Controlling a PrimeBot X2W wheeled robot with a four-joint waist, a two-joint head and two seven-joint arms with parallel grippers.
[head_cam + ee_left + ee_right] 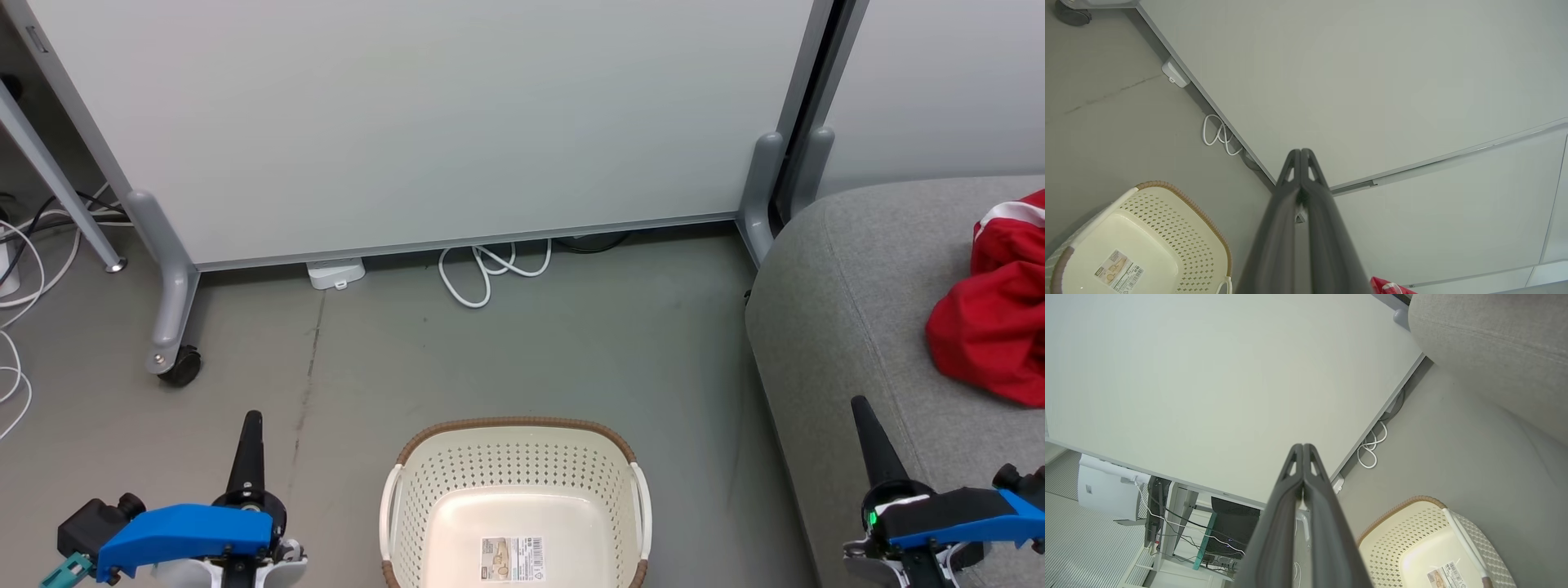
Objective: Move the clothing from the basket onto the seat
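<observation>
The cream basket (514, 474) with its brown rim stands on the floor at the bottom centre, holding nothing but a label on its bottom; it also appears as the basket (1167, 232) and the basket (1412, 526). Red clothing (992, 318) with white stripe trim lies bunched on the grey seat (841, 269) at the right; a red corner of clothing (1384, 286) peeks in low. My left gripper (250, 418) is shut and holds nothing, left of the basket, its tips (1301, 152) pressed together. My right gripper (859, 404) is shut over the seat's front edge, fingers (1303, 447) closed.
A pale wheeled partition (424, 122) stands behind the basket, with a caster (181, 366) at the left. White cables (490, 269) and a small white box (336, 273) lie at its base. More cables (16, 269) run at the far left. Bare grey floor (522, 359) surrounds the basket.
</observation>
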